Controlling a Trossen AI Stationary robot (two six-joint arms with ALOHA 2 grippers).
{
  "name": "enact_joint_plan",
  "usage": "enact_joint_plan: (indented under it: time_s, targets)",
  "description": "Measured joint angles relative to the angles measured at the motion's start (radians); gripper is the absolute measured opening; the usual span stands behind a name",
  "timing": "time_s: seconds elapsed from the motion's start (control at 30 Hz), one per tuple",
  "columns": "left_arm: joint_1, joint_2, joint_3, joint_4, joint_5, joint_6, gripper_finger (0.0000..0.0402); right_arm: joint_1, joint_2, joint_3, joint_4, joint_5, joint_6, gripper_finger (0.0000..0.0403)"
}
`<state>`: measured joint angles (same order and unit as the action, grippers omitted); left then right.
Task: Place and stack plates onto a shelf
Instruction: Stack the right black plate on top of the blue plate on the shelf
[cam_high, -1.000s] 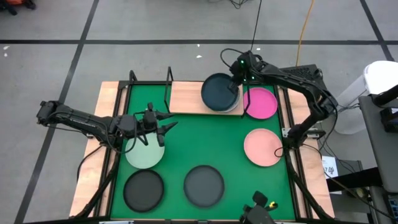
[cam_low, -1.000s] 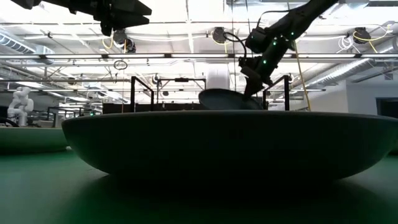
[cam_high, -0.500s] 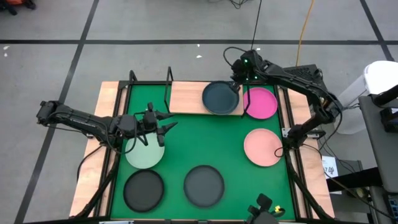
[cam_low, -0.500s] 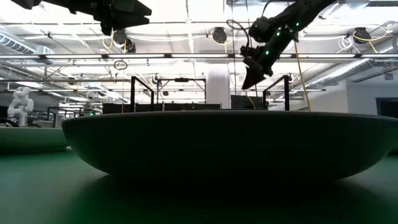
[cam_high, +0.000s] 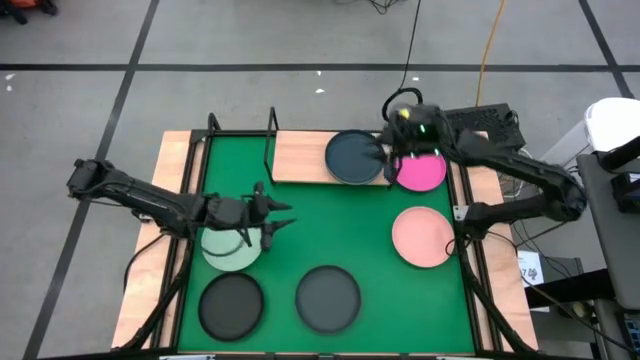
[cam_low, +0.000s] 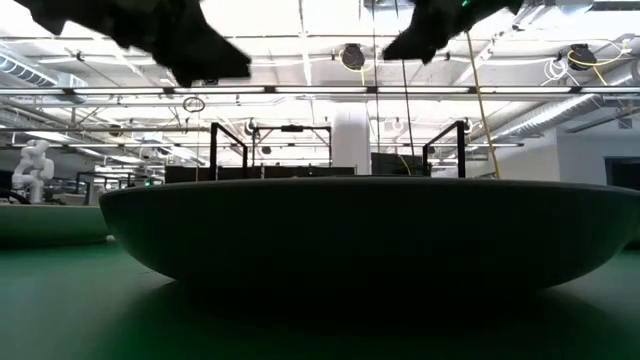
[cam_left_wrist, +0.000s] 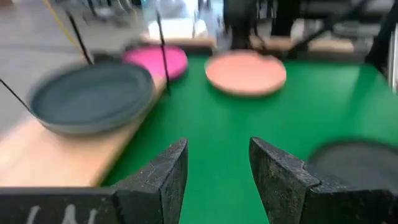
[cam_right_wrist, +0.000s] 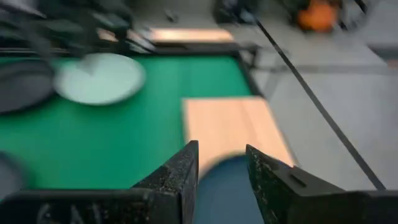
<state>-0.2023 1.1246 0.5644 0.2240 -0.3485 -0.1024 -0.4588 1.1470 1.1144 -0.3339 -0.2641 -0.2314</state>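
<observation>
Plates first, from the high view: a dark grey stack sits on the right end of the shelf, the magenta plate just beside it on the green surface, the light pink plate nearer me, two dark grey plates along the near edge. My right hand hangs at the stack's edge, next to the magenta plate; my left hand hovers beside the mint plate, fingers spread and empty.

Low view: one dark plate fills the picture, both arms only dark shapes overhead, nothing to judge from here.

Left wrist view: my fingers stand apart with bare green between them, holding nothing; the shelf's stack lies ahead.

Right wrist view: fingers parted, nothing gripped, a dark plate's rim right under them and the shelf board beyond.

My read: the right hand has nothing in it, and one of the near dark plates looks the natural next pick for the left. I want to come down at its near rim, pinch the lip squarely, lift level, and clear the black uprights before lowering it centred on the stack. Tilt it and it could slide off.
</observation>
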Motion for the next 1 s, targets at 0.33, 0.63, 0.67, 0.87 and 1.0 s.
enact_joint_plan:
  time_s: [0.33,0.63,0.67,0.87,1.0]
  targets:
    - [-0.003,0.198,0.000,0.012,0.264,-0.364,0.0177,0.290,-0.224,-0.302,0.332,0.139,0.074,0.0114]
    - [-0.035,0.305,0.022,0.010,0.358,-0.513,0.0177,0.472,-0.277,-0.416,0.446,0.363,-0.001,0.0114]
    - [-0.037,0.322,0.033,0.010,0.371,-0.522,0.0177,0.485,-0.277,-0.417,0.447,0.385,-0.002,0.0114]
    - [-0.042,0.461,0.162,-0.103,0.469,-0.535,0.0177,0.536,-0.277,-0.430,0.449,0.425,-0.024,0.0114]
    - [-0.041,0.534,0.251,-0.228,0.504,-0.515,0.0177,0.552,-0.277,-0.430,0.450,0.425,-0.027,0.0114]
